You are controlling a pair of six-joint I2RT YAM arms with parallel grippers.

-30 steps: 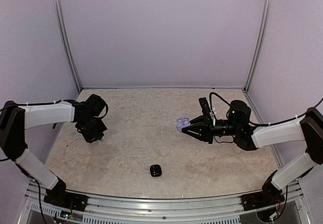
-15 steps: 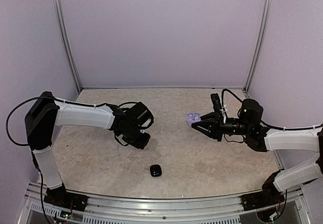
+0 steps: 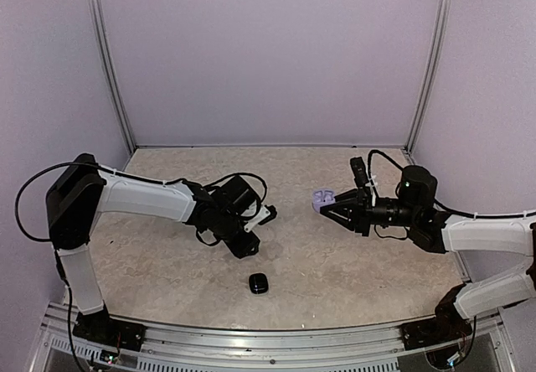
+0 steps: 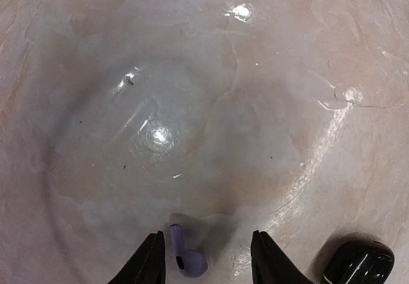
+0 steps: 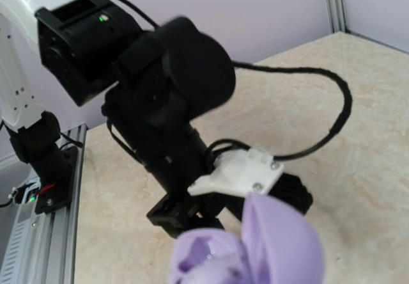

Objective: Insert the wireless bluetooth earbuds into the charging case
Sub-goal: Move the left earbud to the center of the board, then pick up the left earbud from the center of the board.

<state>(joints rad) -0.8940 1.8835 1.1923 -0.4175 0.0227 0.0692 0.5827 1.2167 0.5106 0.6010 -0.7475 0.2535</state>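
- Left pincer (image 4: 206,253): pointing down at the worktop (image 3: 335,271), jaws parted, nothing clamped.
- One lavender earbud (image 4: 186,261) lies flat on the worktop in the gap between the left pincer's fingers. It sits closer to the finger on the left of the wrist view. Its stem points away from the camera and its rounded end is nearest the camera. Contact with that finger: cannot tell.
- Black case (image 4: 358,263): on the worktop just beside the left pincer, past the finger on the right of the wrist view. Glossy, rounded, lid down. In the top view it lies nearer the arm bases than the pincer does.
- Right pincer (image 3: 331,205): closed on the lavender charging case (image 3: 322,197) and holding it at the fingertips, clear of the worktop. The arm reaches in from the right, level, with the case pointed toward the left arm.
- Lavender charging case in the right wrist view: lid hinged open and standing up, with the smooth outer side toward the camera. The interior is too blurred to read its contents.
- The two pincers are apart, with bare worktop between them.
- Other earbuds: none made out in any view.
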